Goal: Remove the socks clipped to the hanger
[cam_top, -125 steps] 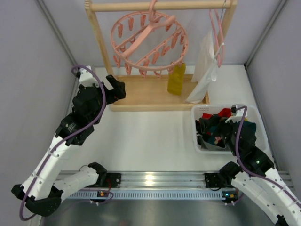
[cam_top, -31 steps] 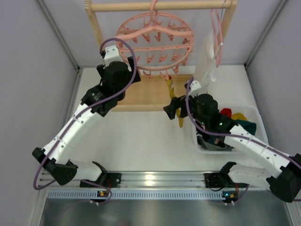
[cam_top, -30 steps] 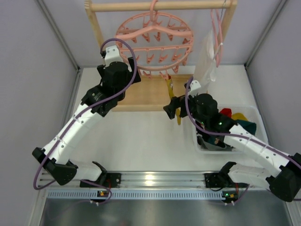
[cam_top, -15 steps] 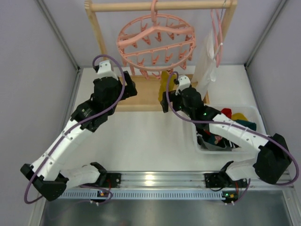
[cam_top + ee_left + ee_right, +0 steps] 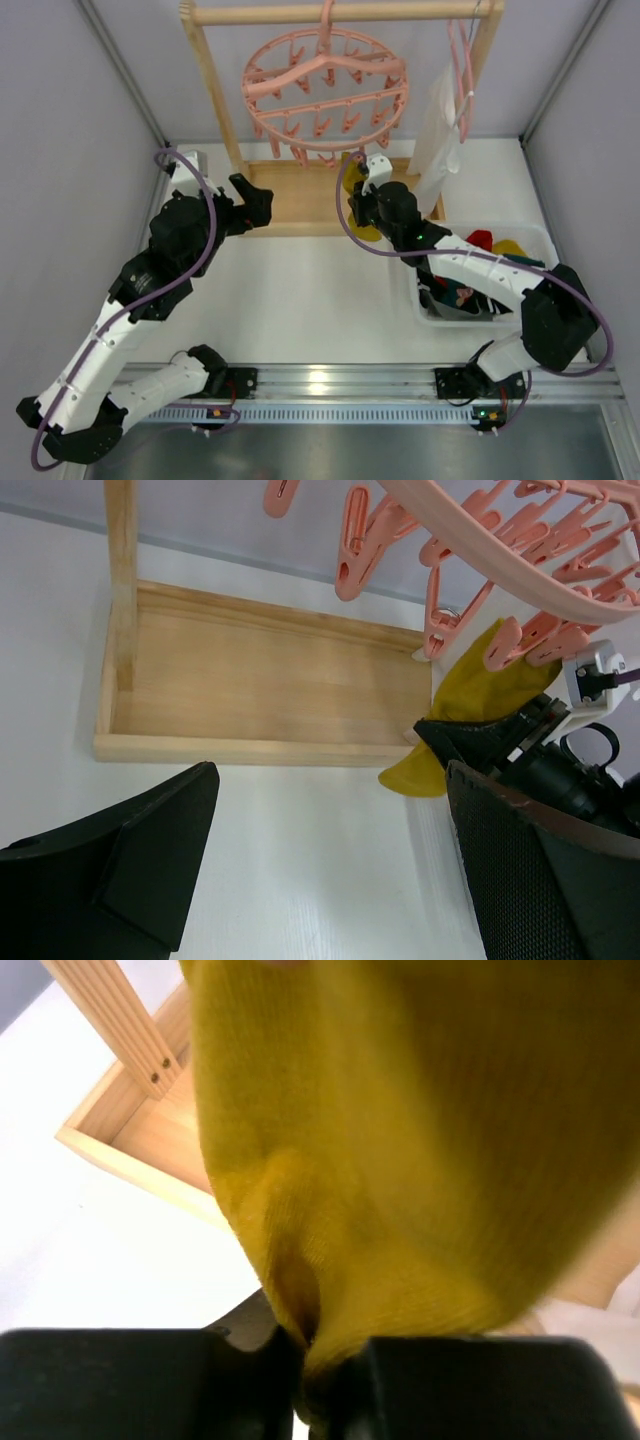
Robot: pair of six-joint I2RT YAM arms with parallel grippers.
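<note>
The round pink hanger [image 5: 325, 92] hangs by its hook from the wooden rail, its pegs [image 5: 352, 542] pointing down. One mustard-yellow sock [image 5: 351, 172] dangles from a peg on the hoop's front right side. My right gripper [image 5: 358, 205] is shut on that sock's lower part; in the right wrist view the yellow fabric [image 5: 400, 1160] fills the frame and is pinched between the black fingers [image 5: 200, 1385]. My left gripper [image 5: 256, 203] stands open and holds nothing, left of the sock over the wooden base. In its wrist view the sock [image 5: 470, 685] and the right gripper [image 5: 490, 745] lie ahead to the right.
A white bin [image 5: 425, 300] at the right holds several loose socks in red, yellow and dark teal. A white cloth [image 5: 438, 130] hangs from a thin pink clothes hanger [image 5: 462, 70] at the rail's right end. The rack's wooden base [image 5: 260, 695] and upright post [image 5: 215, 90] stand behind my left gripper.
My right gripper moved left to the hanging yellow sock and shut on it. The left arm drew back to the left, away from the hoop.
</note>
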